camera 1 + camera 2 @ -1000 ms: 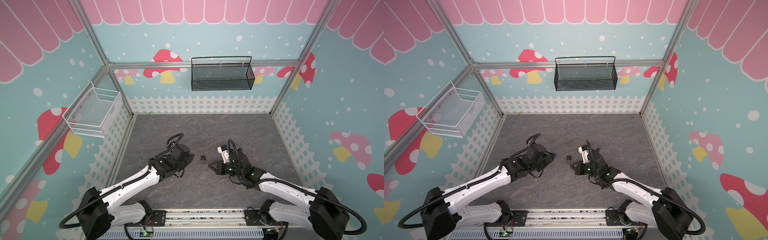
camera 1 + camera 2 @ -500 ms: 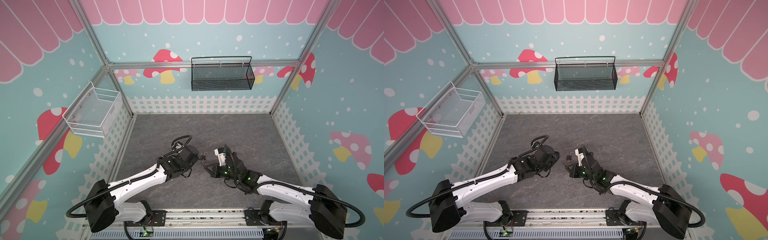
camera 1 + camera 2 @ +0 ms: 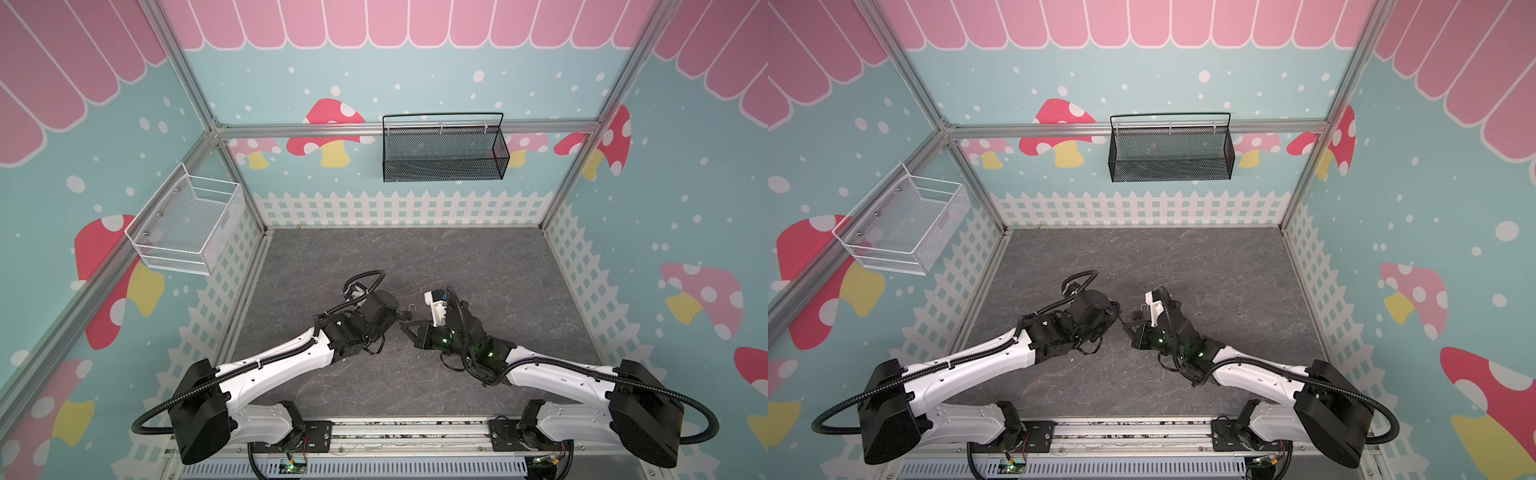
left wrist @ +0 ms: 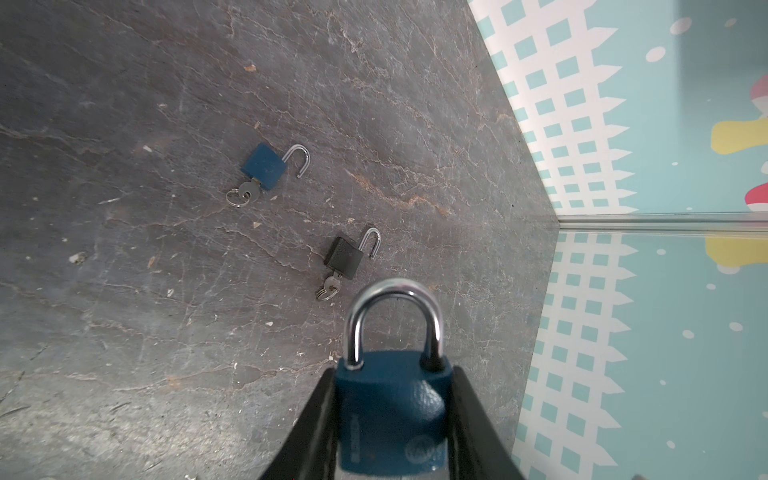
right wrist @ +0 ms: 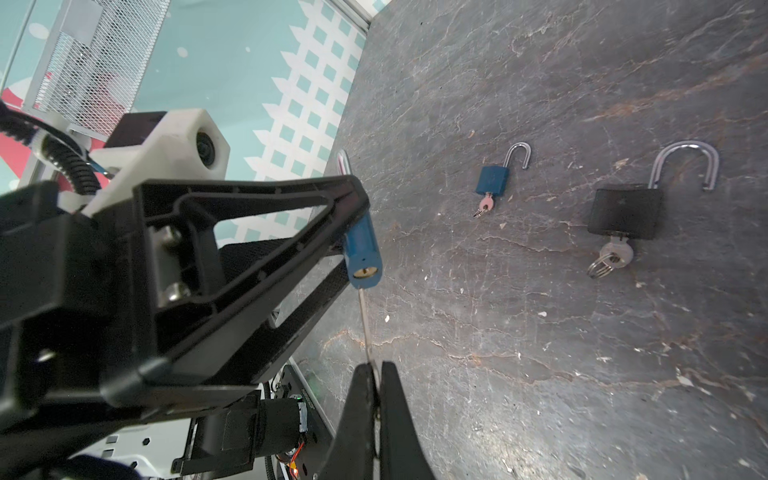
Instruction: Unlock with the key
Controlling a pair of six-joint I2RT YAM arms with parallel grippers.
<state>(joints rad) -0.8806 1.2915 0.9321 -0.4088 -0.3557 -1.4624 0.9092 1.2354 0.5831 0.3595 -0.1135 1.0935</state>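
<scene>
My left gripper [image 4: 392,399] is shut on the body of a blue padlock [image 4: 390,415], and the lock's silver shackle [image 4: 395,316] is closed. Seen from the right wrist, this padlock [image 5: 360,245] turns its keyhole end toward my right gripper [image 5: 376,370]. That gripper is shut on a thin silver key [image 5: 365,324], whose tip reaches the underside of the lock just by the keyhole. In both top views the left gripper [image 3: 398,319] and the right gripper [image 3: 409,331] meet tip to tip over the middle of the grey floor.
Two opened padlocks with keys in them lie on the floor, one blue [image 4: 264,166] and one black [image 4: 344,257]. A black mesh basket [image 3: 444,149] hangs on the back wall and a white wire basket [image 3: 187,224] on the left wall.
The left gripper has swung right with the blue padlock and the right gripper has moved left with the key. Their tips now meet.
</scene>
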